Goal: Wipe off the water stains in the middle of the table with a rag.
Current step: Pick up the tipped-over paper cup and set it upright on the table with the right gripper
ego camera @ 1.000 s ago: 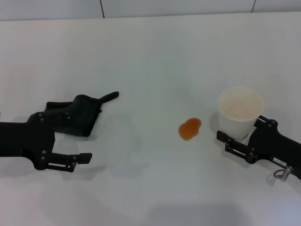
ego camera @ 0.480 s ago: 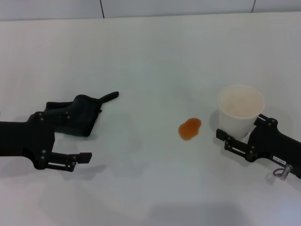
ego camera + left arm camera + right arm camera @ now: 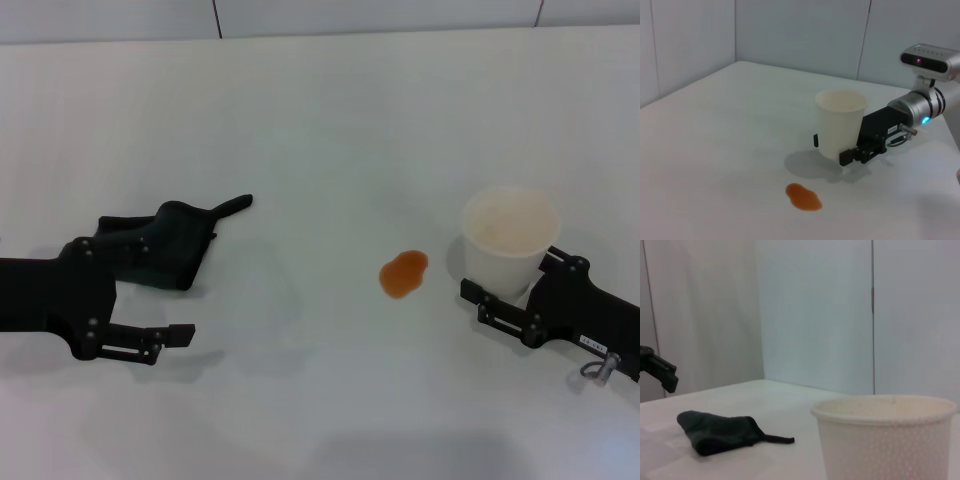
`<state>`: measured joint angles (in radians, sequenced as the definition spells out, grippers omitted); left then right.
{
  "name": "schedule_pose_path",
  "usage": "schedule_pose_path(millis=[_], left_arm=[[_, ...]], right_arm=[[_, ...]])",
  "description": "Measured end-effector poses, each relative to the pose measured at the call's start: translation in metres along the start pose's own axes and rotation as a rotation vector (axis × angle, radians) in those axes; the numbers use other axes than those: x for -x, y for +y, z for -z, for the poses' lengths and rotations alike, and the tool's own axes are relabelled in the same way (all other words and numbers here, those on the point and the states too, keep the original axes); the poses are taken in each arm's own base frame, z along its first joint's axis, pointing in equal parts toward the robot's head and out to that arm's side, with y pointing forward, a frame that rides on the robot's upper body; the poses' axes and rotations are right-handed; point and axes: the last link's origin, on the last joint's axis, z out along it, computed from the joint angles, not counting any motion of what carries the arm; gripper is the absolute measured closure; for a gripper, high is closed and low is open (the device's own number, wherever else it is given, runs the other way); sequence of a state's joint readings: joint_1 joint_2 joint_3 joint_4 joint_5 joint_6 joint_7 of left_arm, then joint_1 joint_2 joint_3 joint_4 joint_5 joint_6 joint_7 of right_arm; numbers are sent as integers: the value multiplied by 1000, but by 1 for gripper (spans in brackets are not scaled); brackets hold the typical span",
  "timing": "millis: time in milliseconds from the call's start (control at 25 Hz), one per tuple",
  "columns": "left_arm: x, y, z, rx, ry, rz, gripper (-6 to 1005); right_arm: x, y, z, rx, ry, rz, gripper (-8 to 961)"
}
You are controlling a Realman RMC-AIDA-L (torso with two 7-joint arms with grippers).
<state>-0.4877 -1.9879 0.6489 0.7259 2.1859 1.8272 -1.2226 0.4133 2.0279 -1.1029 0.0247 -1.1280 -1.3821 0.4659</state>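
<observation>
Rag point(image 3: 160, 247) bunched on the tabletop point(image 3: 320, 120) at the left, partly under the spread-open left pincer point(image 3: 150, 290), far nearer it than the right pincer point(image 3: 515, 290) gripping the paper cup point(image 3: 508, 240); an orange stain point(image 3: 403, 273) further right, mid-tabletop.

Light is bright and even on the white bench point(image 3: 320, 110), with no glare. Shadows are soft and faint: a grey one lies beside the paper cup point(image 3: 840, 122), near the orange stain point(image 3: 803, 196). The cup's near wall point(image 3: 885, 440) looks slightly unsharp.
</observation>
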Motion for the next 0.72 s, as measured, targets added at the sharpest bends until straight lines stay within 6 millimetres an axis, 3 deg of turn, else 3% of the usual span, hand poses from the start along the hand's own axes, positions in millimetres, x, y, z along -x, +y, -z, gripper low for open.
schedule_pose_path(millis=[720], left_arm=[[2, 2, 1, -2, 7, 7, 114]], right_arm=[[-3, -1, 2, -13, 15, 1, 80]])
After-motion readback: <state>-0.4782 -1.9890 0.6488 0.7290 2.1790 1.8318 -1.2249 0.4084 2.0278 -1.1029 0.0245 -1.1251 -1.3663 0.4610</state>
